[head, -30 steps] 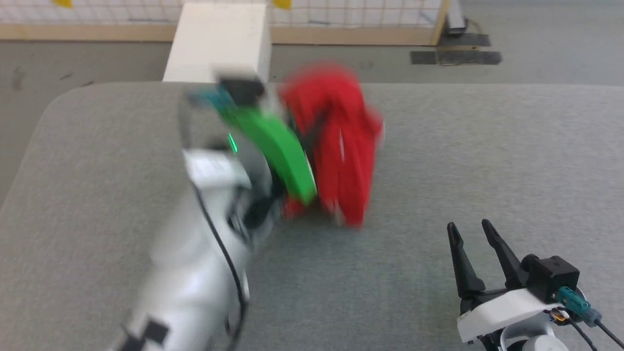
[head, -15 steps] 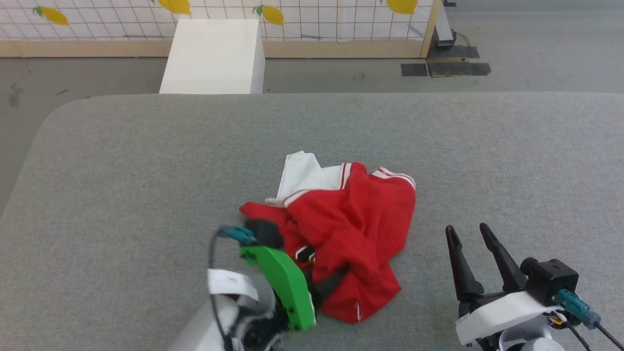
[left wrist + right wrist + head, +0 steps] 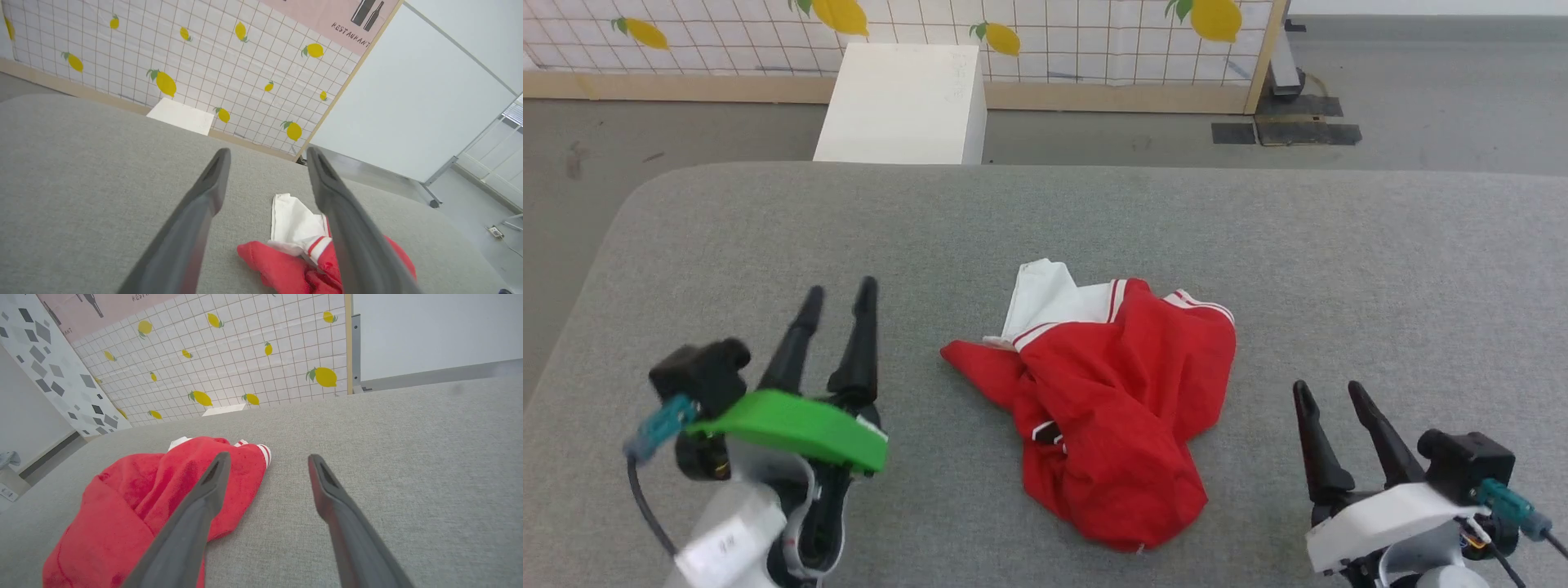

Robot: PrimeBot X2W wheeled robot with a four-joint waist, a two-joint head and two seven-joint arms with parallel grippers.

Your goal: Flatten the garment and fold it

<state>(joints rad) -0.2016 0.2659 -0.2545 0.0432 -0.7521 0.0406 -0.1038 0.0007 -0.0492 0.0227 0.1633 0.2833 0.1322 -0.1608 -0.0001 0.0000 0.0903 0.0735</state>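
Note:
The garment [image 3: 1119, 400] lies crumpled in a heap at the middle of the grey table [image 3: 1339, 261], red with a white panel and striped trim at its far edge. It also appears in the left wrist view as the garment [image 3: 286, 261] and in the right wrist view as the garment [image 3: 135, 506]. My left gripper [image 3: 840, 289] stands open to the left of the heap, apart from it, with nothing between its fingers. My right gripper [image 3: 1330, 390] is open at the lower right, also clear of the cloth.
A white box [image 3: 903, 102] stands on the floor beyond the table's far edge, in front of a lemon-patterned tiled wall [image 3: 1054, 33]. Bare grey table surface surrounds the heap on all sides.
My left gripper has let go of the garment, which dropped from the air into a heap on the table. The left arm then drew back to the left and opened. The right gripper stayed put.

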